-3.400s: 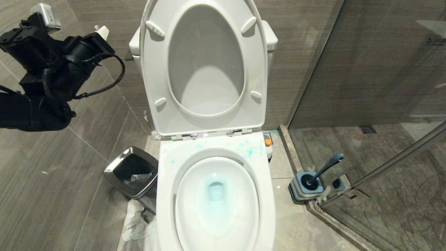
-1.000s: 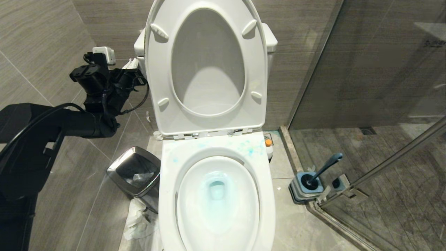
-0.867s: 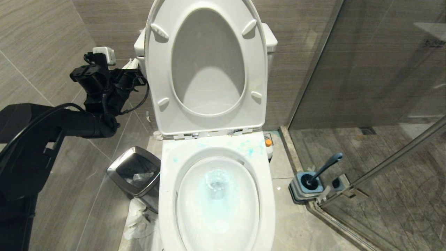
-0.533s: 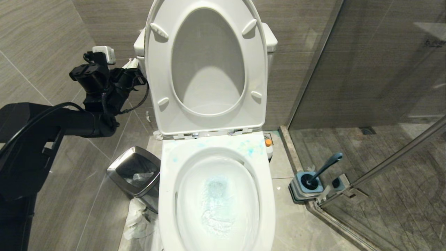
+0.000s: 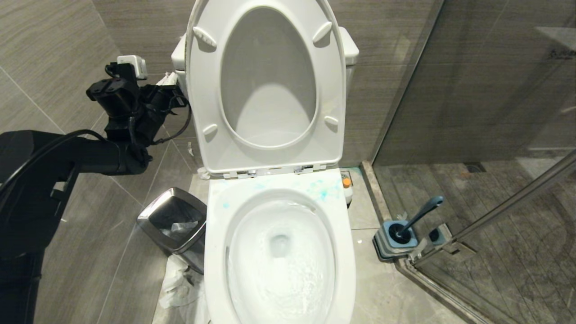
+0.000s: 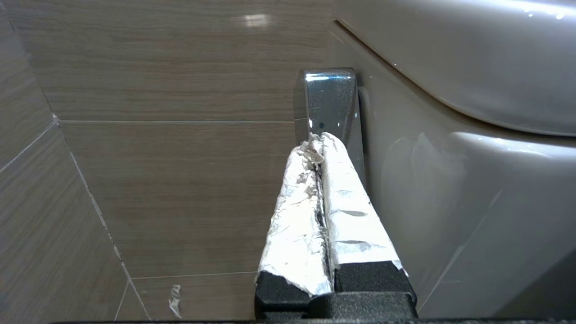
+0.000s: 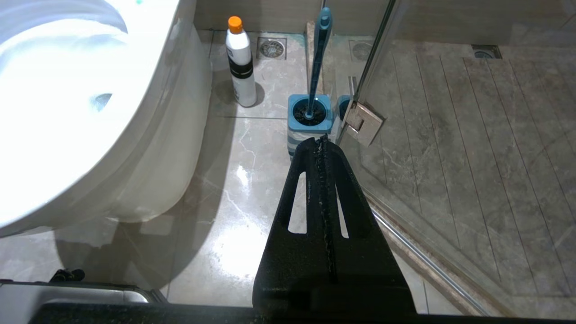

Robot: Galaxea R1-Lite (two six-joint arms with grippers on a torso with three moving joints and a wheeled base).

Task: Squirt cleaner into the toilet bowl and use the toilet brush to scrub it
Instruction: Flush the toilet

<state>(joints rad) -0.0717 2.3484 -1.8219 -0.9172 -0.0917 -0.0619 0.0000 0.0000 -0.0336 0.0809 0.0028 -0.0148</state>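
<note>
Toilet bowl (image 5: pixel 211 252), large white glossy ceramic oval, seat and lid raised against the tank; water churns white inside it, flush under way. Earlier frames show still turquoise-tinted water in the bowl; now the tint is mostly gone. Turquoise cleaner splashes (image 5: pixel 321 192) sit on the bowl's back rim, unchanged.

Steel-rimmed black bin (image 5: pixel 173 220) stands just left of the bowl.

Left gripper (image 6: pixel 320 140), foil-wrapped fingers pressed together and holding nothing, tips touching the chrome flush lever (image 6: pixel 327 96) on the tank's left side. Compared with a few seconds back, the arm has come in from far left to the tank side and has held there for the last second.

Right gripper (image 7: pixel 322 143), black fingers clenched together and empty, hangs low to the right of the bowl, aimed toward the brush holder.

Toilet brush (image 5: pixel 416 219), slim slate-blue handle with black bristle head, stands in its squarish blue-grey holder (image 5: pixel 392 246) on the floor right of the bowl, by the glass shower door; same spot as before. Likely light and rigid, smooth plastic handle, wet head may drip; best grip is mid-to-upper handle, below the end hole.

Cleaner bottle (image 7: pixel 240 63), small white with orange cap, upright between bowl and holder; probably light, squeezable, slippery.
</note>
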